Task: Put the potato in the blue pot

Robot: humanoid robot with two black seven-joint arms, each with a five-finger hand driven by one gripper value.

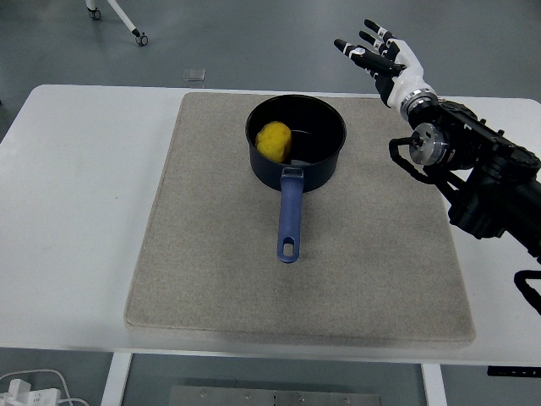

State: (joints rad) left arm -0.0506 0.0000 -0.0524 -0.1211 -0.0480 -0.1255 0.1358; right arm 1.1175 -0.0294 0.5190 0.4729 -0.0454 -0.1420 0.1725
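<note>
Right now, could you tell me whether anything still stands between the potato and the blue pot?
Nothing does: the potato already lies inside the blue pot, against its left wall. The right hand is open, raised beyond the pot's right side, holding nothing.

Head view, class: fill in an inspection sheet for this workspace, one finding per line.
Surface: white table with a beige mat lying flat on it.
Job's things: yellow potato lies inside the blue pot; pot handle points toward the near edge.
Clutter: nothing seen.
Hands: right hand raised beyond the table's far edge, fingers spread, empty; left not in view.
Cables: black cable looped at the right wrist; white cable on the floor.
Surroundings: grey floor, caster wheel.
</note>
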